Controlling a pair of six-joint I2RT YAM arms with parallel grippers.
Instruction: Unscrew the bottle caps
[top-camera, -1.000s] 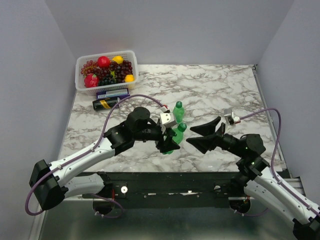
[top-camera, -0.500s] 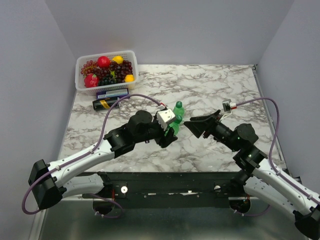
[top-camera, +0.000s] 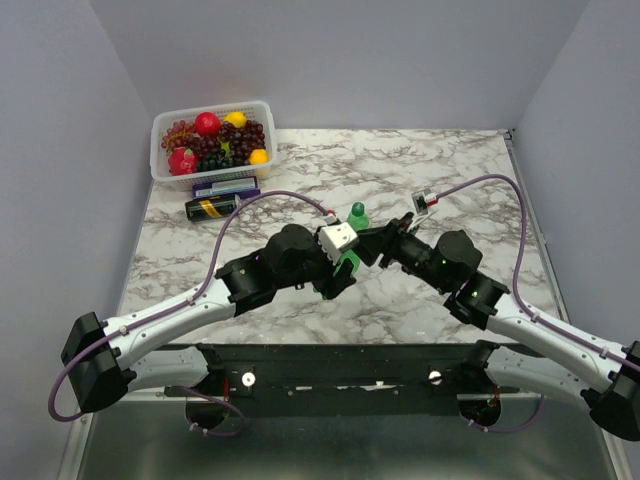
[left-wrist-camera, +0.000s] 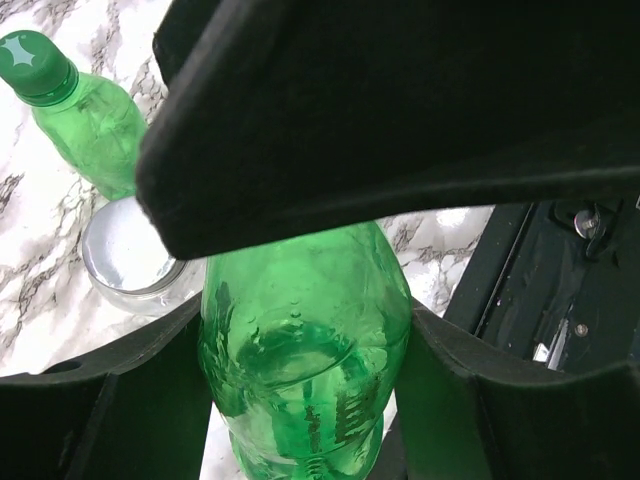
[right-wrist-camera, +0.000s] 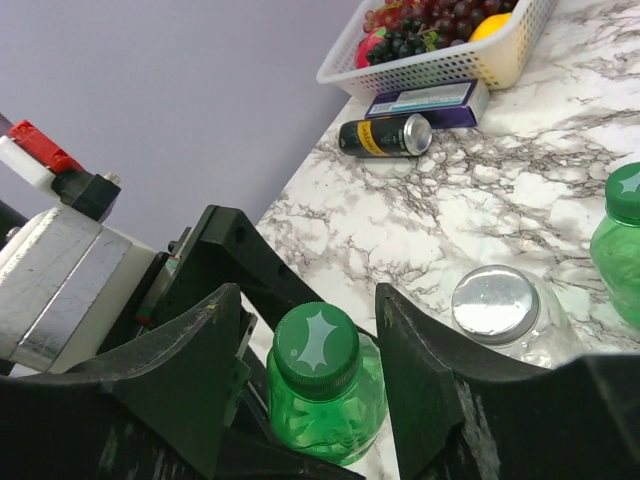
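My left gripper is clamped on the body of a green bottle, with one finger pressed against each side. I cannot tell whether its base rests on the table. My right gripper sits around the bottle's top with its jaws apart. The dark green cap lies between the two fingers with a gap on either side, and neither touches it. Close by on the table stand the clear bottle with its silvery cap and, just beside it, the second green bottle, capped.
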